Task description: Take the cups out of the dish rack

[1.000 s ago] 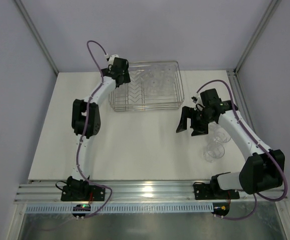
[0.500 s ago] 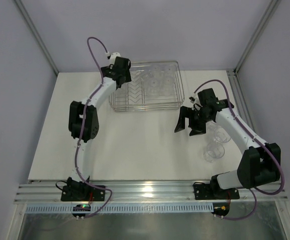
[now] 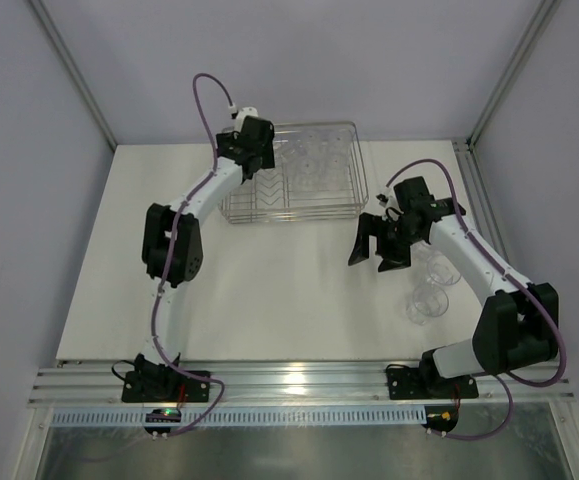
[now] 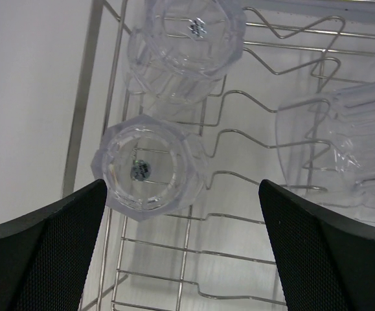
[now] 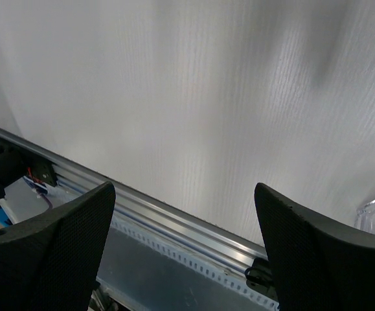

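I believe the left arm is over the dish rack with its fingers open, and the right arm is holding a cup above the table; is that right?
Not quite: the right fingers hold nothing. The right wrist view shows them open, with only bare table and the metal rail at its edge between them. The rest stands: the left fingers are open over the dish rack.

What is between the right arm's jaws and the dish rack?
Just bare white table. The top view shows nothing on the short stretch from the dish rack to those open jaws.
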`<action>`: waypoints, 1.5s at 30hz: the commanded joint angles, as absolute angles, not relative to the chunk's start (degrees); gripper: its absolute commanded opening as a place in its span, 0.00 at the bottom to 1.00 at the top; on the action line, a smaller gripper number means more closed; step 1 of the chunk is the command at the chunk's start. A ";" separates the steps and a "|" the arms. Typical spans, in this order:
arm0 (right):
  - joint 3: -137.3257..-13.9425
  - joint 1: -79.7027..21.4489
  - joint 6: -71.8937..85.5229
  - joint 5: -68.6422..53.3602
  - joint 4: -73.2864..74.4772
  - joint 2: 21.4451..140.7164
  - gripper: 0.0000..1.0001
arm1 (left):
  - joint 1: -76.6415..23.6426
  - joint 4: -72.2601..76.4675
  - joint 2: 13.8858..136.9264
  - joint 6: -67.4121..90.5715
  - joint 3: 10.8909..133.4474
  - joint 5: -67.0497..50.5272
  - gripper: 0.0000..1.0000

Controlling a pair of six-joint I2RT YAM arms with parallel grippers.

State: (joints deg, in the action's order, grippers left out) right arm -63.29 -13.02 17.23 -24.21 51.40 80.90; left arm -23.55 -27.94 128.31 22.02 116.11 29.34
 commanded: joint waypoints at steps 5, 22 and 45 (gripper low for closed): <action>-63.90 -13.27 15.56 -24.70 50.97 81.04 0.90 | -24.26 -31.37 131.31 22.76 122.60 30.50 1.00; -63.37 -13.36 15.03 -24.70 50.71 82.18 0.90 | -24.61 -35.16 128.32 28.12 120.85 34.98 1.00; -62.84 -13.36 14.94 -24.61 50.62 83.14 0.90 | -20.83 -34.10 138.34 29.53 130.25 30.42 1.00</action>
State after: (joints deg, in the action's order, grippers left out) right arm -62.65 -13.02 15.92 -24.18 51.22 82.76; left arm -21.04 -34.37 137.69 28.75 127.50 31.20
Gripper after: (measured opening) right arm 0.901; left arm 0.996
